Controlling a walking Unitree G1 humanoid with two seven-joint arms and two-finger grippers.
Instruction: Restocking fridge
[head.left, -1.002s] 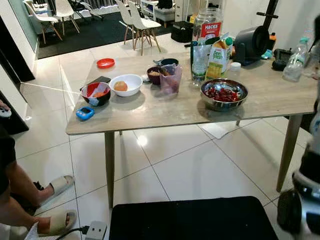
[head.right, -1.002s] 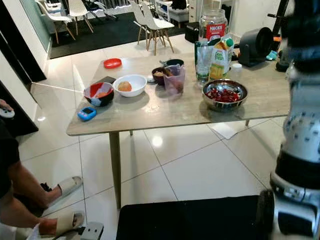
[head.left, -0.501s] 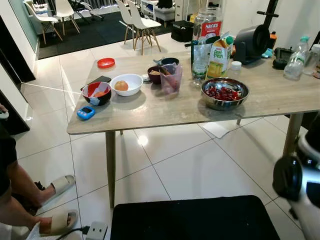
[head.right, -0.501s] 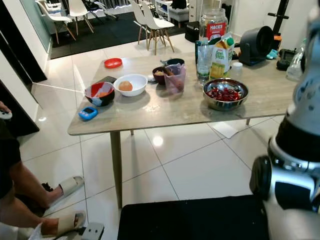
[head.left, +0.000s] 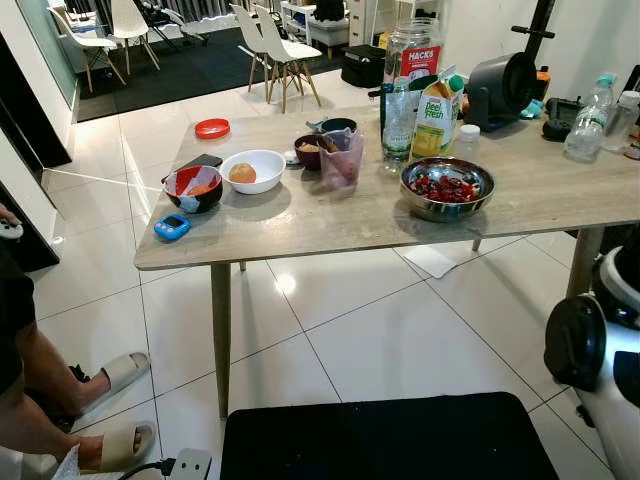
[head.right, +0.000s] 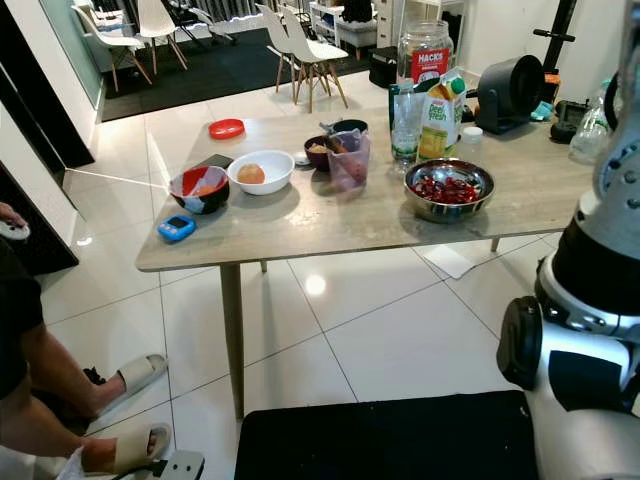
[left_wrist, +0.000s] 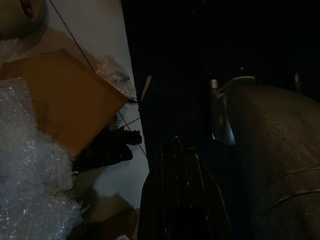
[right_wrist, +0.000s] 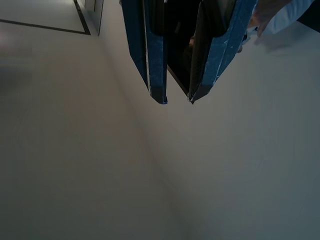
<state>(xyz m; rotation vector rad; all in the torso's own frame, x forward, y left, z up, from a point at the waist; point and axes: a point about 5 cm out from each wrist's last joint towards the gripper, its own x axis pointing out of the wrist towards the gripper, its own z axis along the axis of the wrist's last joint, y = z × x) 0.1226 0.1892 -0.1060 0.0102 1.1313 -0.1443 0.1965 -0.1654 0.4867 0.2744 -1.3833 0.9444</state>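
Observation:
A wooden table (head.left: 330, 215) stands ahead of me with food on it. On it are a steel bowl of red fruit (head.left: 447, 187), a juice carton (head.left: 437, 112), a clear water bottle (head.left: 398, 118), a large jar (head.left: 418, 50), a white bowl holding one round orange item (head.left: 252, 170), a red and black bowl (head.left: 192, 187) and a purple tub (head.left: 341, 158). My silver right arm (head.right: 590, 330) is bent at the right edge, away from the table. In the right wrist view my right gripper (right_wrist: 177, 101) is shut on nothing, pointing up at a pale ceiling. My left gripper (left_wrist: 179, 145) hangs in the dark.
A person sits at the lower left, sandalled feet (head.left: 110, 445) on the tiles. A black mat (head.left: 390, 440) lies in front of me. A blue gadget (head.left: 171, 226) lies near the table's left edge. A second bottle (head.left: 585, 120) and a black fan (head.left: 505, 85) stand at the far right.
My right arm, which rose across the right side of the view a second ago, has moved higher and bent. The things on the table have not moved.

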